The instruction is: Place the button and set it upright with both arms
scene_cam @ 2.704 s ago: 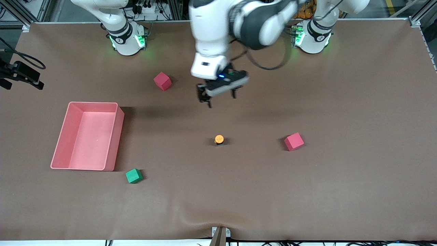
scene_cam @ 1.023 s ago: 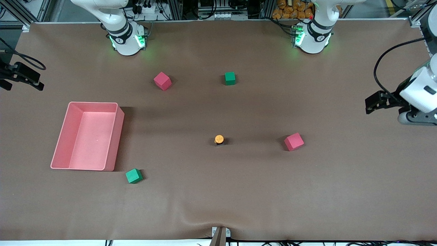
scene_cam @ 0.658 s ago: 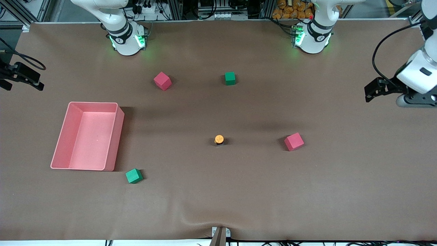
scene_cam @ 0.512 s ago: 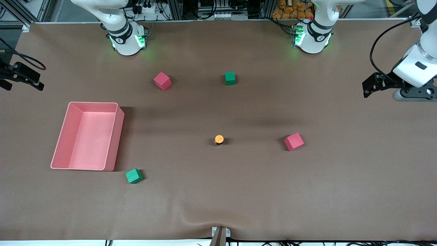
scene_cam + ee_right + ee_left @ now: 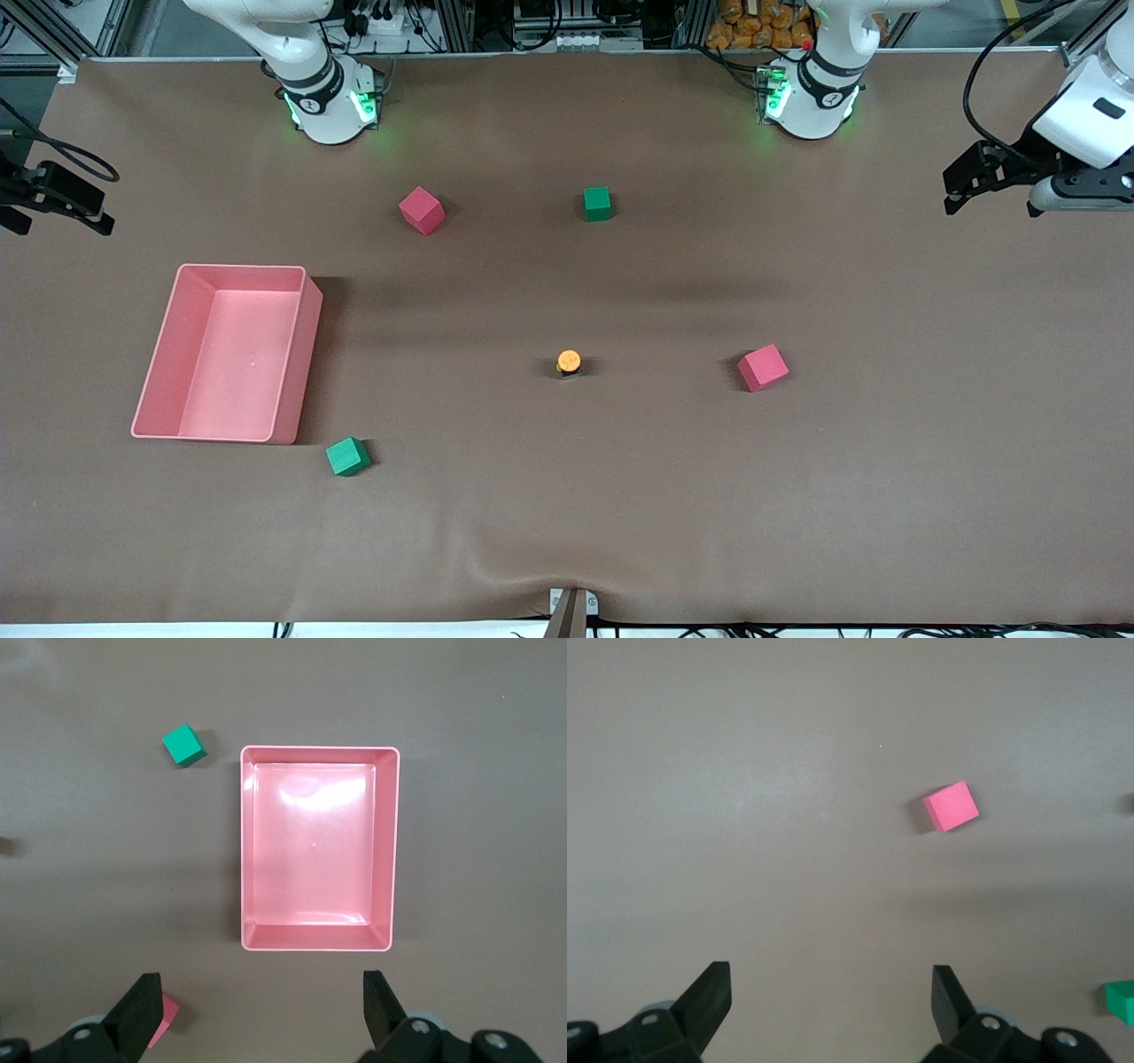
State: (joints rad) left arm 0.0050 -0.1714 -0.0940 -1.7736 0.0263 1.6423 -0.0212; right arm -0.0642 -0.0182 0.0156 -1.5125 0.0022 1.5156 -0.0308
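Button stands cap-up mid-table in the front view, while the left gripper has retreated, open, to its arm's end of the table; the placing looks finished. Left wrist view: spread fingers, empty, over a red cube. Right wrist view: right gripper open, waiting above the tray.

Orange-capped button, pink tray, red cubes, green cubes, brown table.
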